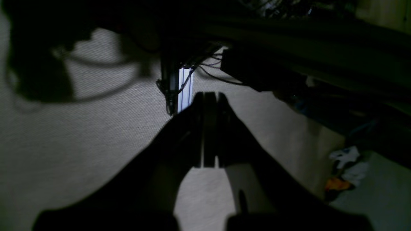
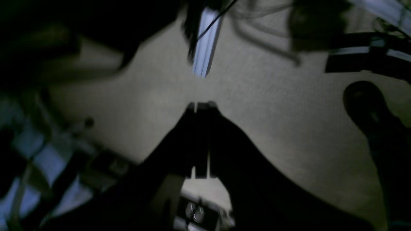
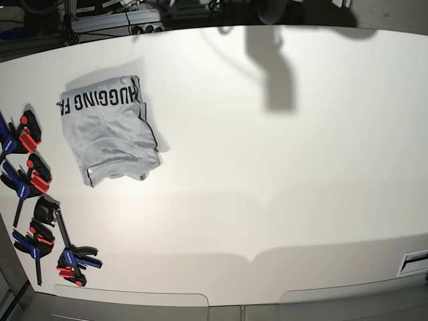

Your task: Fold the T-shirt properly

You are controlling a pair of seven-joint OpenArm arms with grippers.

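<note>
The T-shirt (image 3: 110, 134) lies folded into a compact grey bundle at the far left of the white table (image 3: 281, 167), with black lettering showing along its top edge. Neither arm appears in the base view; only shadows fall on the table's far side. In the left wrist view my left gripper (image 1: 208, 95) is shut with nothing between its fingers, and behind it is beige carpet. The right wrist view shows my right gripper (image 2: 201, 104) shut and empty too, over the same carpet. No T-shirt shows in either wrist view.
Several red, blue and black clamps (image 3: 30, 180) lie along the table's left edge. An aluminium post (image 1: 185, 88) with hanging cables stands beyond the left gripper. Cloth clutter (image 1: 346, 166) lies on the floor at right. A dark rounded object (image 2: 366, 106) sits right of the right gripper.
</note>
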